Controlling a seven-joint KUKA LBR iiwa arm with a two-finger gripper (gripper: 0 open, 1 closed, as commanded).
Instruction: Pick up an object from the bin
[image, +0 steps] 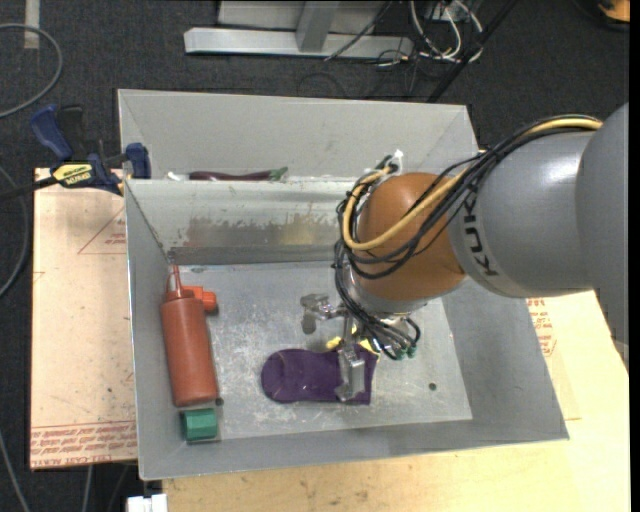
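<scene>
The end effector (352, 378) sits low on the right end of a flat purple pouch (300, 377) at the bin's front middle; whether it is spread or pressed together I cannot tell. Well apart at the left lie a red-brown bottle (188, 345), an orange block (205, 299) and a green block (200, 424). The limp pouch could fold and slip from an edge grip, and pushing deeper risks jamming against the bin (250, 320) floor.

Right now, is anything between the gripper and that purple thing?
Nothing visible. The gripper is right at the purple thing's right end; the red bottle and green block lie apart at the left.
</scene>
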